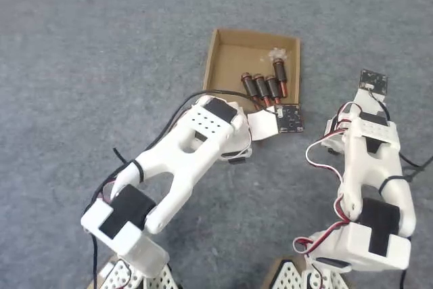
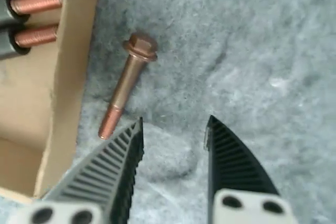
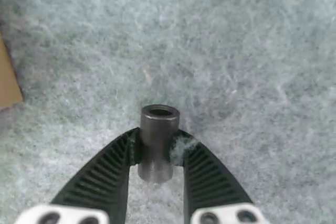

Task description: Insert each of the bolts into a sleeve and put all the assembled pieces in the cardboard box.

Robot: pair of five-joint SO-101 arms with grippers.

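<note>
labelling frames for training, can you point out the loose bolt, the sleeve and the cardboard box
loose bolt (image 2: 126, 85), left wrist view, middle of its shank
sleeve (image 3: 157, 140), right wrist view, middle of its dark side wall
cardboard box (image 1: 237, 55), high view, bare part of its floor
</note>
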